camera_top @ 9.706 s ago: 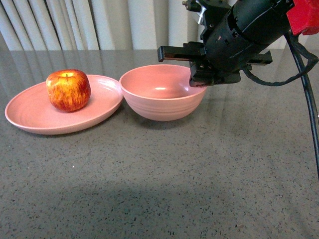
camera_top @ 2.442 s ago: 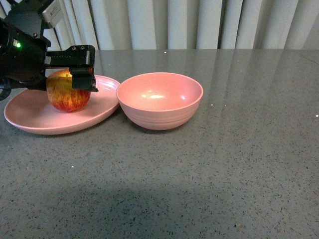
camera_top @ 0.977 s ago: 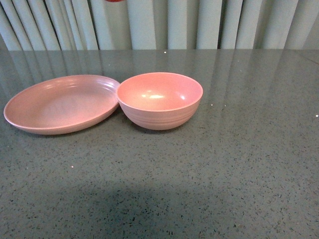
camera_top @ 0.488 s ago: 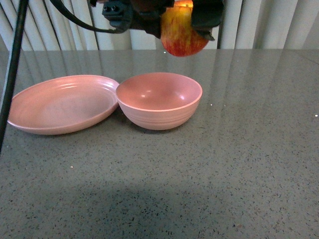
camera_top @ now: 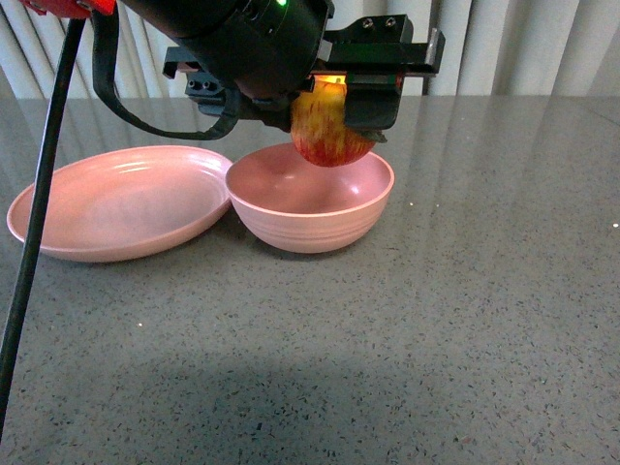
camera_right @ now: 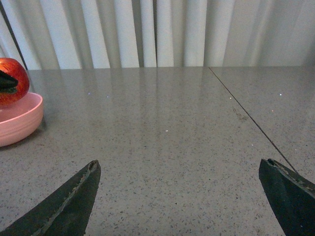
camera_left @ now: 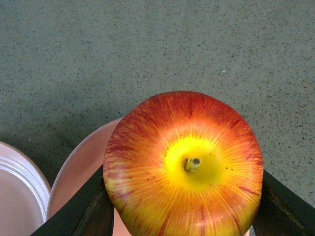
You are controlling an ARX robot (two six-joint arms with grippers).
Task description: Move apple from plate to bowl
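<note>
My left gripper (camera_top: pixel 334 121) is shut on the red and yellow apple (camera_top: pixel 327 128) and holds it just above the deep pink bowl (camera_top: pixel 310 218), its underside about level with the rim. In the left wrist view the apple (camera_left: pixel 184 167) fills the space between the dark fingers (camera_left: pixel 83 209), stem up, with the bowl's rim (camera_left: pixel 81 157) below it. The shallow pink plate (camera_top: pixel 116 199) lies empty to the left of the bowl, touching it. My right gripper (camera_right: pixel 179 196) is open and empty over bare table, with the bowl (camera_right: pixel 17 120) and apple (camera_right: pixel 12 81) far to one side.
The grey speckled table (camera_top: pixel 436 320) stretches in front of and to the right of the bowl. A black cable (camera_top: pixel 39 223) hangs down at the left in front of the plate. Pale curtains (camera_top: pixel 523 44) close the back. A thin seam (camera_right: pixel 251 118) crosses the table.
The left gripper took the apple off the plate, lifted it, carried it right over the bowl and has lowered it to the rim in the last half second. The plate is now empty.
</note>
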